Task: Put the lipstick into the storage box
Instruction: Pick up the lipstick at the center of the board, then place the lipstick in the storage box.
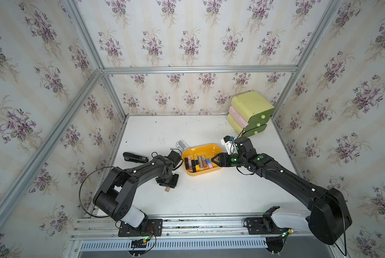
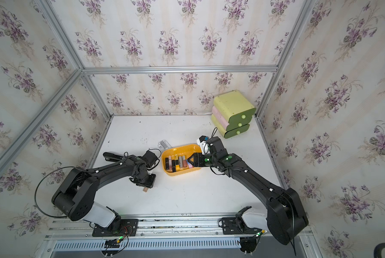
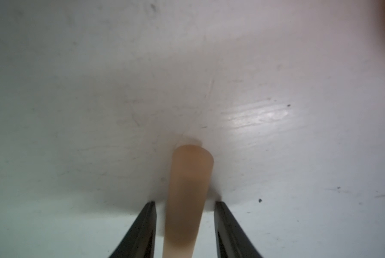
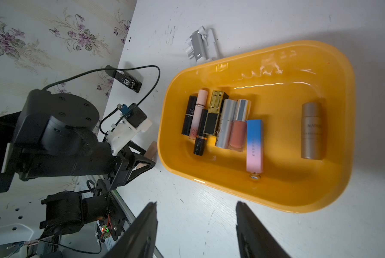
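Left wrist view shows the lipstick (image 3: 188, 189), a peach tube, lying on the white counter (image 3: 75, 111) between the two fingers of the left end effector (image 3: 184, 202). A thin gap shows on each side, so the jaws are open around it and do not hold it. In both top views this lipstick (image 1: 167, 189) is outside the storage box (image 1: 206, 147), near it at about 8 o'clock. The box is orange-yellow and holds a row of other tubes (image 1: 196, 162) lying side by side. The right end effector (image 1: 212, 160) hovers over the box's 3 o'clock part, jaws apart and empty. A black stapler (image 1: 135, 157) lies at 9 o'clock from the box, and a green-and-pink drawer unit (image 1: 250, 114) stands at 1 o'clock.
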### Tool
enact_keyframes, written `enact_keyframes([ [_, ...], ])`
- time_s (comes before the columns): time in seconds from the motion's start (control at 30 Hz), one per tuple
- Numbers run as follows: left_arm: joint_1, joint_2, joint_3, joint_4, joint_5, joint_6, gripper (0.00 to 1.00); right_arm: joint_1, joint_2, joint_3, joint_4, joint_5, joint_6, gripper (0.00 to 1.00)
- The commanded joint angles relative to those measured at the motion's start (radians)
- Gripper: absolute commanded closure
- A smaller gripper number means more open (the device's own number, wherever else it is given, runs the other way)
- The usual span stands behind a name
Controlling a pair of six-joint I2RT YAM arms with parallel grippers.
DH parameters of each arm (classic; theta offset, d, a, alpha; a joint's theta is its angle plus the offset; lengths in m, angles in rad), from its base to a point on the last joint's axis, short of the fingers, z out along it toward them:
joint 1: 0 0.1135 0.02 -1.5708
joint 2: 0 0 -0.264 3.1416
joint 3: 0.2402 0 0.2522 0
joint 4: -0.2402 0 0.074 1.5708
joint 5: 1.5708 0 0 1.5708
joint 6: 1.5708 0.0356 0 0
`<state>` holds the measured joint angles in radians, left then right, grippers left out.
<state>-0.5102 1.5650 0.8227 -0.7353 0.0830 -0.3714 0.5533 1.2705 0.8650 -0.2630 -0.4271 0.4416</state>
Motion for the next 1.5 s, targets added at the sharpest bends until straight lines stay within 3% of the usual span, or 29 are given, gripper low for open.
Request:
enact_keyframes([
  [0.0,0.001,0.041,-0.013,0.047,0.033,0.002,0.77,-0.001,-0.012,-0.002,0.010,0.004,-0.010,0.40],
  [0.03,0.001,0.050,-0.014,0.051,0.036,0.003,0.85,-0.001,-0.015,-0.001,0.009,0.006,-0.012,0.40],
  [0.13,0.001,0.054,-0.015,0.053,0.045,0.005,0.97,-0.001,-0.023,0.002,0.004,0.012,-0.014,0.40],
  [0.43,0.022,-0.134,0.037,-0.014,0.078,0.017,0.97,-0.001,-0.034,0.009,0.035,-0.030,0.005,0.40],
  [0.67,0.070,-0.317,0.140,0.003,0.262,0.004,0.94,-0.047,-0.065,0.022,0.030,-0.053,0.011,0.40],
  [0.97,0.071,-0.386,0.112,0.368,0.618,-0.159,0.94,-0.052,-0.072,0.010,0.175,-0.304,0.060,0.38],
  [1.17,0.064,-0.395,0.082,0.551,0.741,-0.236,0.93,-0.052,-0.055,0.018,0.326,-0.421,0.134,0.38],
  [1.47,0.026,-0.413,0.094,0.605,0.792,-0.236,0.93,-0.003,0.025,0.084,0.422,-0.466,0.192,0.38],
])
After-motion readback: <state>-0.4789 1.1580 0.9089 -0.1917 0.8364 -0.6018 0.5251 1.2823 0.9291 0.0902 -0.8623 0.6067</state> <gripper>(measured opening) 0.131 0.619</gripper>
